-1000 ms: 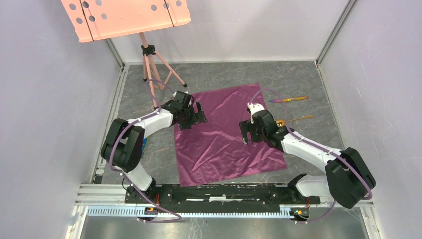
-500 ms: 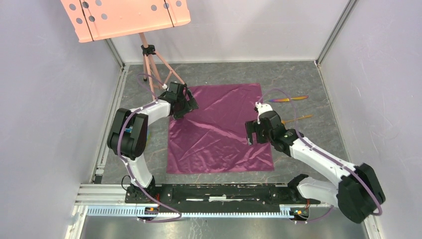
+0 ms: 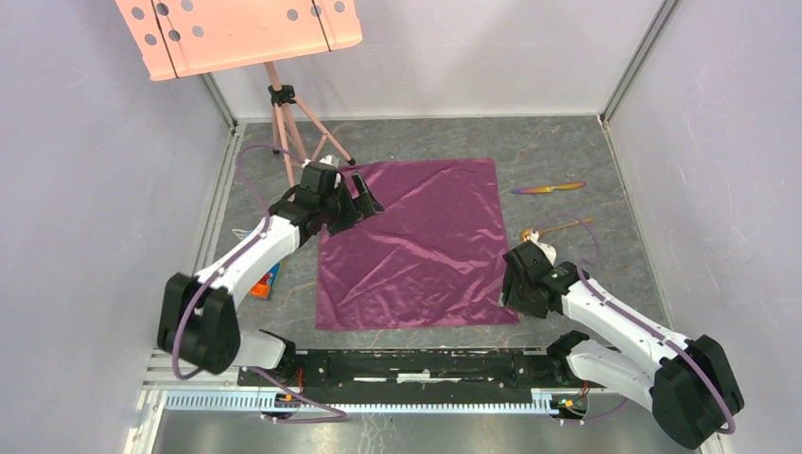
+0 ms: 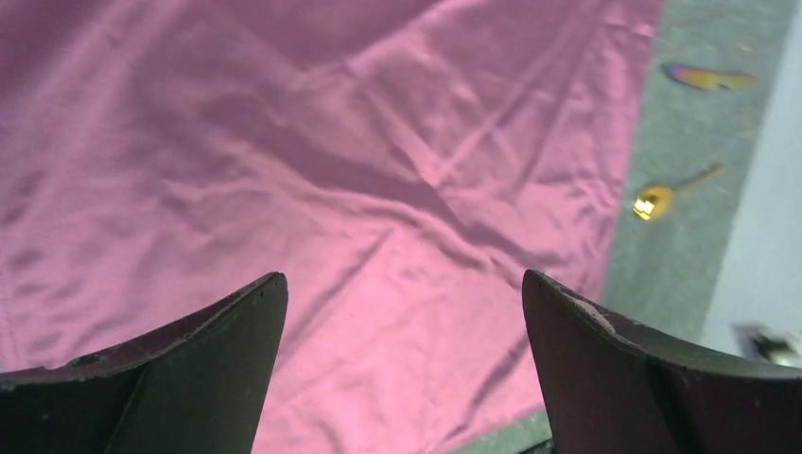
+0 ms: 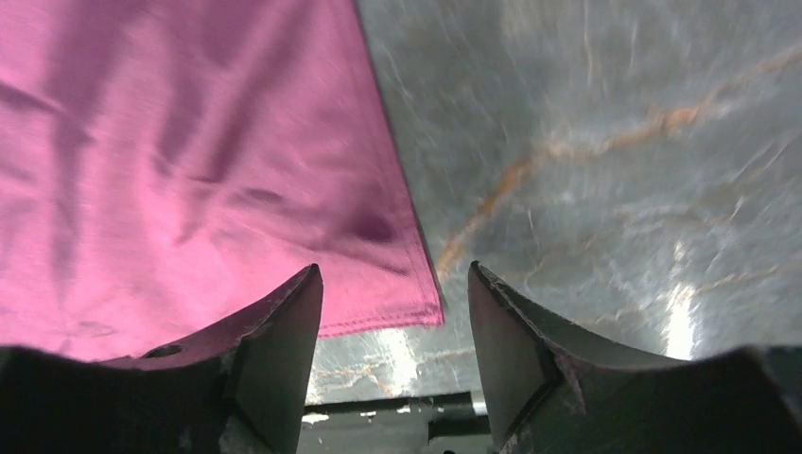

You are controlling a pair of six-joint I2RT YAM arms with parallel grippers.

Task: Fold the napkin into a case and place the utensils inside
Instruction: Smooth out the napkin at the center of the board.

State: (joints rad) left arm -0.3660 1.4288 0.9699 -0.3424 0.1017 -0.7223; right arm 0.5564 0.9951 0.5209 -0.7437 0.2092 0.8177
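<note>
The plum-purple napkin (image 3: 411, 246) lies flat and unfolded, a wrinkled square in the middle of the table. It also shows in the left wrist view (image 4: 331, 170) and the right wrist view (image 5: 189, 161). My left gripper (image 3: 367, 200) (image 4: 401, 276) is open and empty above the napkin's far left part. My right gripper (image 3: 511, 295) (image 5: 392, 268) is open and empty, just over the napkin's near right corner. The iridescent knife (image 3: 549, 188) (image 4: 707, 78) and the gold spoon (image 3: 558, 227) (image 4: 662, 197) lie on the table to the right of the napkin.
A small blue-and-orange object (image 3: 265, 281) lies left of the napkin under my left arm. A pink tripod (image 3: 284, 113) with a perforated pink board (image 3: 236, 28) stands at the far left. Walls enclose the table on three sides.
The napkin went from skewed to square and flat. My right gripper moved from the napkin's right edge to its near right corner. My left gripper moved a little toward the far left.
</note>
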